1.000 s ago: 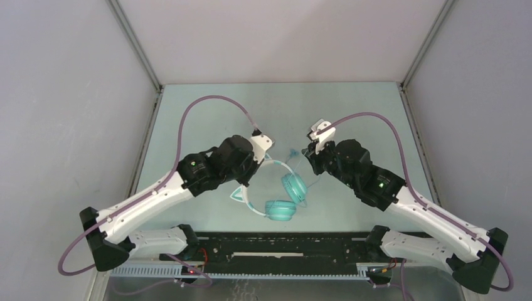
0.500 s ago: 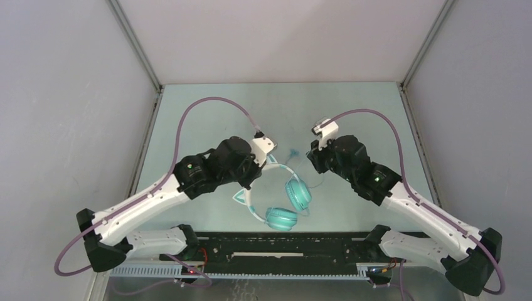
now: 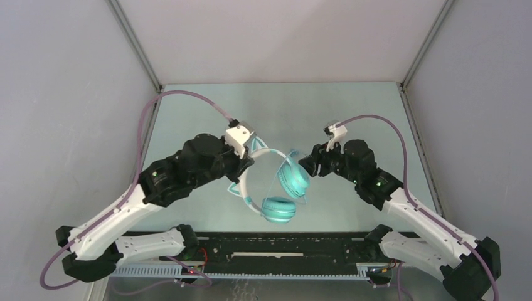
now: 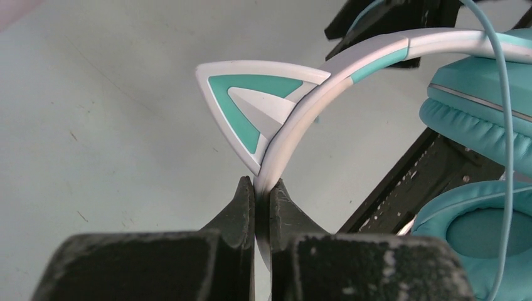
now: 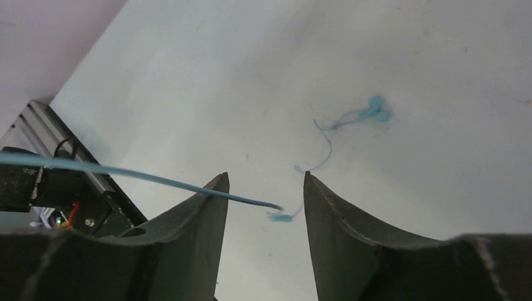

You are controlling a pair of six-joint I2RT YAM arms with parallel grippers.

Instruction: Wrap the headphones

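We have the left gripper (image 4: 262, 188) clamped tight on the headphones (image 3: 278, 209), pinching the white headband (image 4: 439, 41) just below one cat ear (image 4: 251, 103). The headphones hang between the two grippers, over the middle of the table (image 3: 351, 113), with the ear cups (image 3: 293, 179) toward the near edge. The thin teal cable (image 5: 125, 170) runs right, over one finger of the right gripper (image 5: 266, 182). Its jaws stand apart, gripping nothing, and the cable end lies loose in the gap.
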